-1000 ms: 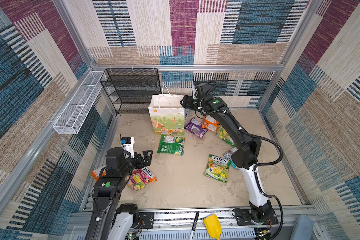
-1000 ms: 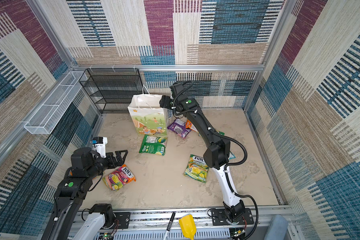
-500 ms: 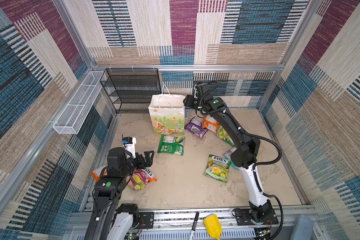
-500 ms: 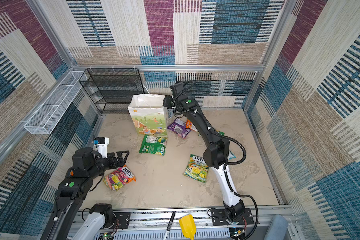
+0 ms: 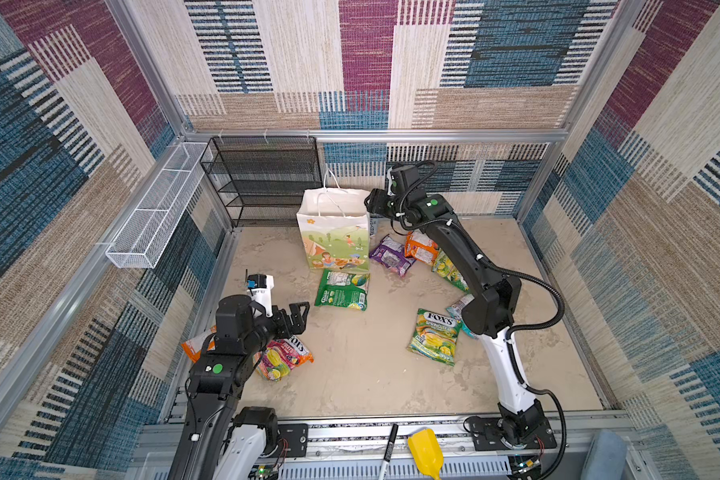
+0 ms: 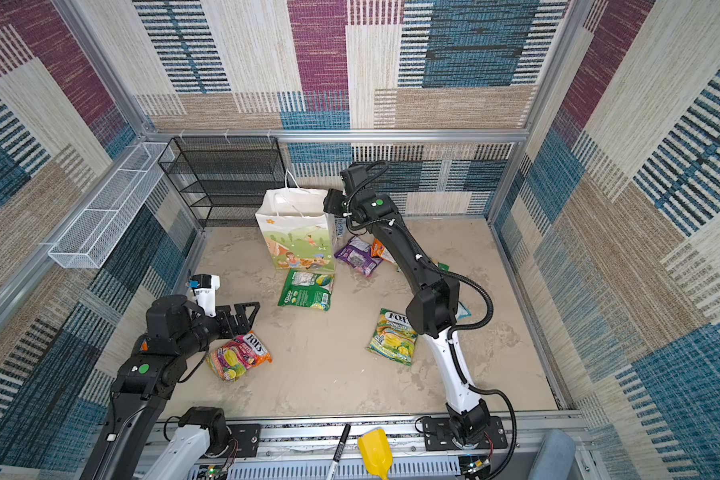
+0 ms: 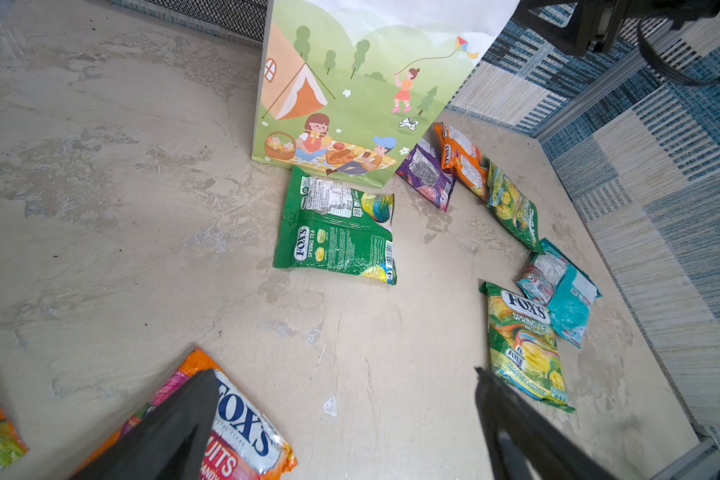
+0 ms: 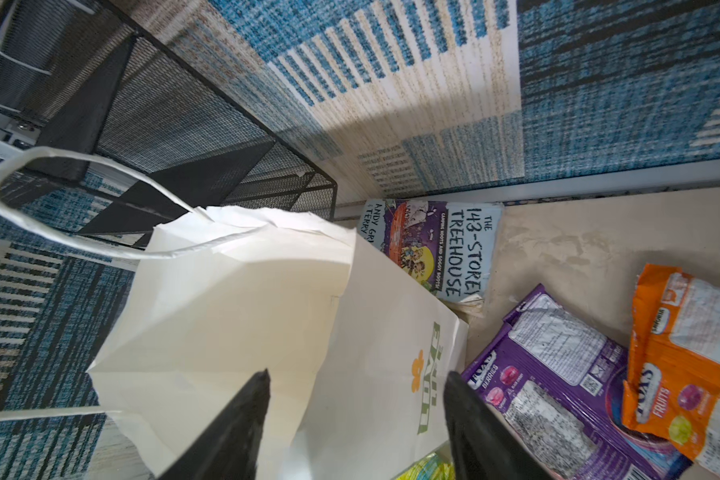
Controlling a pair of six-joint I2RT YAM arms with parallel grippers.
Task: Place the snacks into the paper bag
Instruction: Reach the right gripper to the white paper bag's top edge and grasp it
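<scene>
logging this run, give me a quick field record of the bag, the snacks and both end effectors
paper bag: upright near the back wall, mouth open
bag contents: cannot tell
snacks: eight in view on the floor, among them the green packet in front of the bag
left end effector: open, by the multicolour packet, holding nothing
right end effector: open, at the bag's top edge, its side wall between the fingers
book: flat behind the bag
</scene>
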